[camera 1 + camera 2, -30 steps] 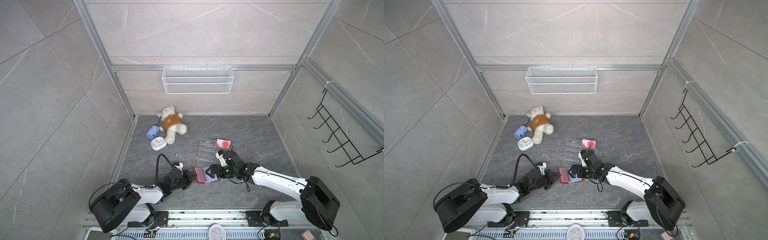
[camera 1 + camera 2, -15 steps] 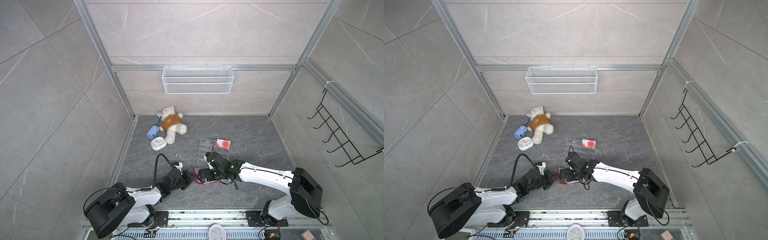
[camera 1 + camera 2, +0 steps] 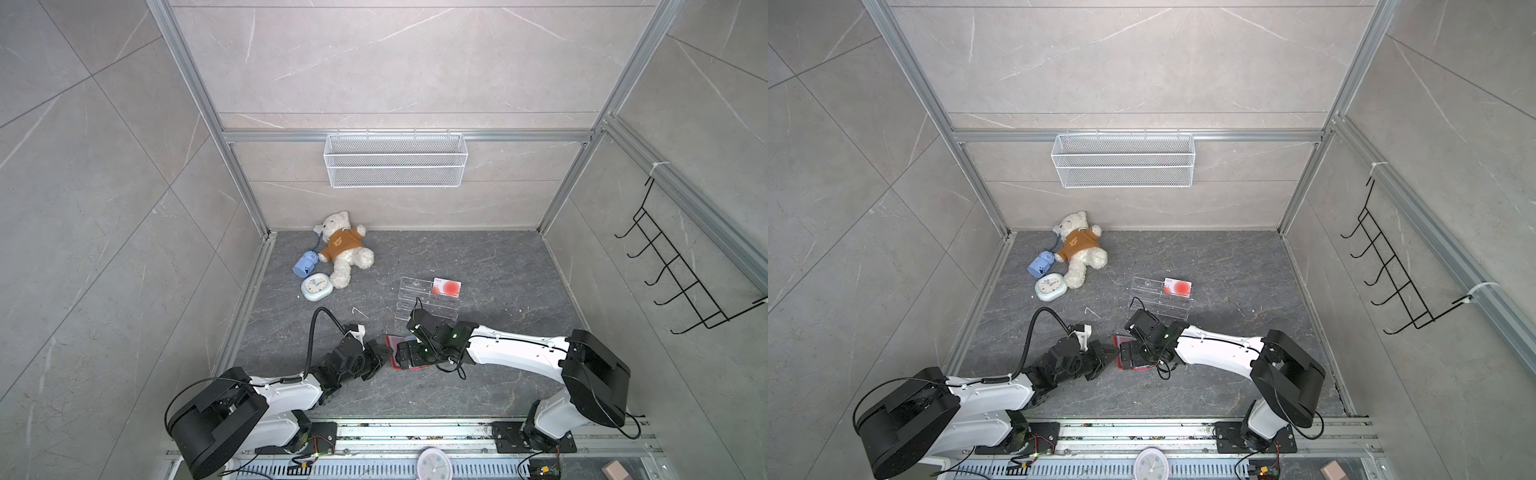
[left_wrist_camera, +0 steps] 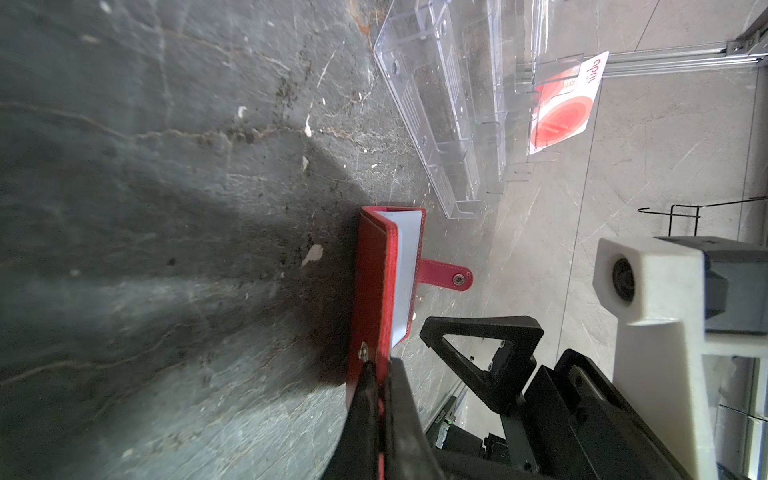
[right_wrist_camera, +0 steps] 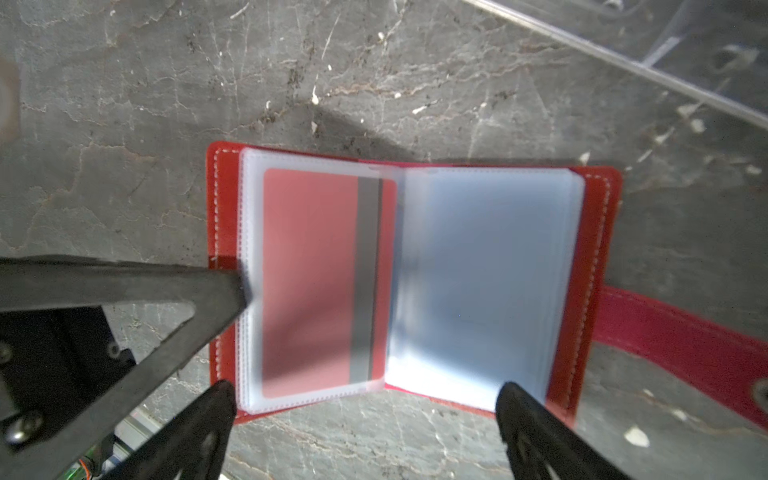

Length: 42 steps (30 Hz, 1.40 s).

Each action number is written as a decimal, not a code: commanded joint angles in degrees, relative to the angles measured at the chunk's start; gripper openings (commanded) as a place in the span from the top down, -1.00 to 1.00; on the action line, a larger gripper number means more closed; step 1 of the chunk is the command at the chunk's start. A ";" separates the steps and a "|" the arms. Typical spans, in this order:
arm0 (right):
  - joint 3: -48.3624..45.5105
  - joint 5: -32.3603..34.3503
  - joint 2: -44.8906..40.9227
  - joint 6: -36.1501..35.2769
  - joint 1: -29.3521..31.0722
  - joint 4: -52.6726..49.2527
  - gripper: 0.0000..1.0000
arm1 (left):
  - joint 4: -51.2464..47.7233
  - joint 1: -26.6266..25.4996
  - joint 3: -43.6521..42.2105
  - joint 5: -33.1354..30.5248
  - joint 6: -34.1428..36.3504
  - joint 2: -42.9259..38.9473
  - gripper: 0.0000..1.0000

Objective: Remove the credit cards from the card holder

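The card holder (image 5: 598, 249) lies spread open on the stone floor (image 5: 124, 124), directly under the right gripper (image 5: 365, 388). That gripper's fingers stand wide apart, one near each page's edge, and grip nothing.

The right wrist view shows the inside best. A credit card (image 5: 311, 282), red-backed with a dark stripe, sits in the clear sleeve on the page nearer the left gripper (image 5: 232, 286). The far page shows only pale blue sleeves (image 5: 486, 282), and the snap tab (image 5: 685, 345) trails beyond it.

The left wrist view shows what that one hides: the left gripper (image 4: 380, 370) is clamped tight on the edge of the red cover, beside its snap stud, with the holder seen nearly edge-on.

In both top views the two grippers meet over the holder (image 3: 391, 340) (image 3: 1119, 340) and cover most of it. Past the right gripper, a clear acrylic rack (image 3: 419, 301) carries a white credit card (image 3: 446, 287) with a red circle. Well beyond the left gripper lie a teddy bear (image 3: 343, 249) and an alarm clock (image 3: 316, 286).
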 commanded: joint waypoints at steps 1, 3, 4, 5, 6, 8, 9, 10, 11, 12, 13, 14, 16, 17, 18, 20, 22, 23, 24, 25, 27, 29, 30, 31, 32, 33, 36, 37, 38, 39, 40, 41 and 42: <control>1.34 1.28 1.31 1.05 0.30 0.77 -1.00 | 0.14 -0.32 0.76 -0.99 2.02 -1.12 1.00; 1.62 1.27 1.82 1.05 0.32 0.95 -1.00 | -0.01 -0.36 0.82 -1.01 2.12 -1.20 1.00; 1.75 1.19 2.01 1.13 0.34 0.99 -1.00 | 0.06 -0.37 0.75 -1.03 2.12 -1.20 1.00; 1.85 1.12 2.23 1.20 0.35 1.16 -1.00 | 0.00 -0.44 0.77 -0.82 2.18 -1.20 1.00; 1.86 1.03 2.34 1.30 0.32 1.34 -1.00 | -0.07 -0.41 0.91 -0.75 2.27 -1.20 1.00; 1.97 0.75 2.71 1.40 0.31 1.73 -1.00 | -0.43 -0.43 1.01 -0.69 2.39 -1.20 1.00; 2.03 0.66 3.02 1.44 0.34 1.74 -1.00 | -0.51 -0.45 0.88 -0.67 2.39 -1.28 1.00; 2.13 0.58 3.32 1.39 0.30 1.74 -1.00 | -0.56 -0.49 0.86 -0.77 2.39 -1.37 1.00; 2.12 0.57 3.46 1.50 0.35 1.81 -1.00 | -0.59 -0.51 0.80 -0.79 2.43 -1.44 1.00; 2.08 0.53 3.60 1.59 0.28 1.98 -1.00 | -0.62 -0.54 0.76 -0.87 2.38 -1.51 1.00; 2.07 0.49 3.69 1.66 0.31 2.16 -1.00 | -0.63 -0.50 0.77 -0.87 2.46 -1.55 1.00; 2.08 0.49 3.80 1.66 0.28 2.18 -1.00 | -0.63 -0.51 0.76 -0.85 2.48 -1.55 1.00; 2.17 0.48 4.08 1.67 0.30 2.18 -1.00 | -0.63 -0.50 0.76 -0.79 2.49 -1.55 1.00; 2.32 0.41 4.28 1.70 0.30 2.18 -1.00 | -0.71 -0.48 0.88 -0.63 2.49 -1.55 1.00; 2.38 0.42 4.46 1.66 0.30 2.03 -1.00 | -0.72 -0.51 0.91 -0.70 2.65 -1.55 1.00; 2.54 0.52 4.60 1.73 0.28 1.84 -1.00 | -0.78 -0.52 0.81 -0.64 2.60 -1.55 1.00; 2.47 0.94 4.62 1.75 0.35 1.66 -1.00 | -0.66 -0.49 0.82 -0.69 2.65 -1.55 1.00; 2.52 1.17 4.70 1.75 0.34 1.57 -1.00 | -0.72 -0.48 0.76 -0.56 2.68 -1.56 1.00; 2.52 1.52 4.78 1.79 0.31 1.46 -1.00 | -0.59 -0.46 0.75 -0.60 2.66 -1.59 1.00; 2.50 1.74 4.91 1.84 0.33 1.39 -1.00 | -0.47 -0.53 0.73 -0.56 2.70 -1.72 1.00; 2.77 2.70 5.20 2.01 0.49 0.72 -1.00 | -0.66 -0.52 0.81 -0.59 2.76 -1.90 1.00; 3.23 3.19 5.82 1.93 0.55 -0.04 -1.00 | -0.76 -0.47 0.79 -0.56 2.69 -1.99 1.00; 3.52 3.56 6.06 1.85 0.62 -0.27 -1.00 | -0.87 -0.53 0.83 -0.45 2.72 -2.01 1.00; 3.61 3.82 6.10 1.84 0.82 -0.25 -1.00 | -0.88 -0.54 0.75 -0.51 2.76 -2.05 1.00; 3.62 4.43 6.20 1.84 1.12 -0.19 -1.00 | -0.75 -0.50 0.74 -0.48 2.82 -2.08 1.00; 3.62 5.05 6.26 1.92 1.34 -0.32 -1.00 | -0.72 -0.48 0.74 -0.48 2.83 -2.03 1.00; 3.92 6.70 6.80 2.19 1.96 -0.95 -1.00 | -0.39 -0.51 0.73 -0.36 2.79 -2.05 1.00; 4.10 7.08 7.04 2.29 2.07 -1.28 -1.00 | -0.30 -0.49 0.67 -0.38 2.76 -2.10 1.00; 4.22 7.38 7.22 2.28 2.17 -1.54 -1.00 | -0.23 -0.50 0.70 -0.30 2.75 -2.08 1.00; 4.31 7.95 7.40 2.36 2.35 -1.89 -1.00 | -0.32 -0.47 0.82 -0.33 2.81 -2.08 1.00; 4.35 8.54 7.49 2.47 2.44 -2.18 -1.00 | -0.41 -0.54 0.79 -0.21 2.83 -2.08 1.00; 4.46 9.08 7.49 2.46 2.59 -2.42 -1.00 | -0.58 -0.53 0.77 -0.20 2.91 -2.08 1.00; 4.57 10.55 7.34 2.46 2.88 -2.95 -1.00 | -0.89 -0.47 0.79 -0.22 2.89 -2.13 1.00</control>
